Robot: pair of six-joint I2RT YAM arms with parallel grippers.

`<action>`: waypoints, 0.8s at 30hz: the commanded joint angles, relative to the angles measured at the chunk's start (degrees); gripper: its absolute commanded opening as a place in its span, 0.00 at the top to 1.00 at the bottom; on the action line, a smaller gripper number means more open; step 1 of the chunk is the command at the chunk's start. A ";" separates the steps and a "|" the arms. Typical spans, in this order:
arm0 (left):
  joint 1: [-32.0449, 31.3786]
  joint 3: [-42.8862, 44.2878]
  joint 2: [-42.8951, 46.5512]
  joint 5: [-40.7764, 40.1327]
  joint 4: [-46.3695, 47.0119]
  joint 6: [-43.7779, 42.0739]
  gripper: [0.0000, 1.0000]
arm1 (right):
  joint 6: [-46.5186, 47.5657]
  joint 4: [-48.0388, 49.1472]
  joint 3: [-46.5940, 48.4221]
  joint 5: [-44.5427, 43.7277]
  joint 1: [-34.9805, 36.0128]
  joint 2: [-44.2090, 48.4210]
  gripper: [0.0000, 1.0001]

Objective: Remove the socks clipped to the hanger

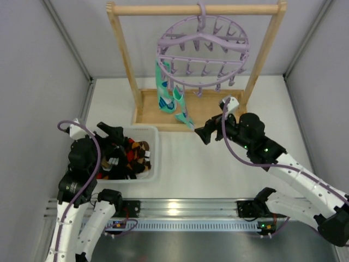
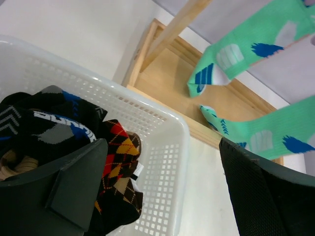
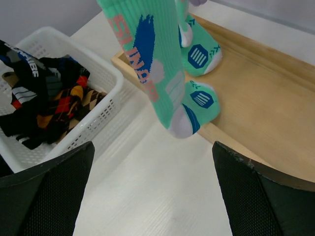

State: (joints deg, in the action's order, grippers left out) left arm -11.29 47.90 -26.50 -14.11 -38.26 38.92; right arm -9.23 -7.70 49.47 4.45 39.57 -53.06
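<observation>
My right gripper (image 3: pixel 155 172) is spread and empty, well above the bench (image 3: pixel 147 206). At its 10 to 11 o'clock hang the teal-mint socks (image 3: pixel 152 64), apparently clipped to the lavender hanger (image 1: pixel 203 46) above. At 9 o'clock my left gripper (image 2: pixel 162 196), also spread, hovers over the white basket (image 1: pixel 154 164) holding the argyle socks (image 1: pixel 136 152).

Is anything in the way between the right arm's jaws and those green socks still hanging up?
Nothing visible. The right gripper, jaws open, faces the teal socks clipped to the lavender hanger, with only air between; the wooden base lies under the socks.
</observation>
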 commanded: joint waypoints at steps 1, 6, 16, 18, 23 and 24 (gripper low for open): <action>0.30 4.13 0.49 6.37 -0.67 -3.84 0.02 | 0.52 19.11 -3.67 3.91 -0.20 -3.18 0.01; 0.30 7.29 -1.88 12.78 -0.50 -5.60 0.02 | 4.13 31.49 -6.67 0.65 1.29 -11.43 0.02; 0.30 9.32 -3.82 17.54 -0.50 -6.48 0.02 | 10.29 46.80 -6.32 -5.77 4.02 -26.30 0.23; 0.30 10.02 -3.91 17.19 -0.50 -6.22 0.02 | 10.99 47.25 -5.53 -6.64 5.24 -29.29 0.31; 0.30 15.53 -8.21 17.62 -0.41 -5.78 0.02 | 12.93 51.98 -6.31 -11.82 8.50 -34.39 0.52; 0.30 16.95 -9.17 17.62 -0.41 -5.78 0.02 | 12.49 53.48 -6.84 -13.14 9.46 -34.74 0.61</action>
State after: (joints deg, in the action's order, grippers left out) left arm -11.29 59.61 -33.10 2.31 -40.38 33.67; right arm 2.22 36.07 42.74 -4.43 46.48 -86.78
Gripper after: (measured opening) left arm 0.984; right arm 0.447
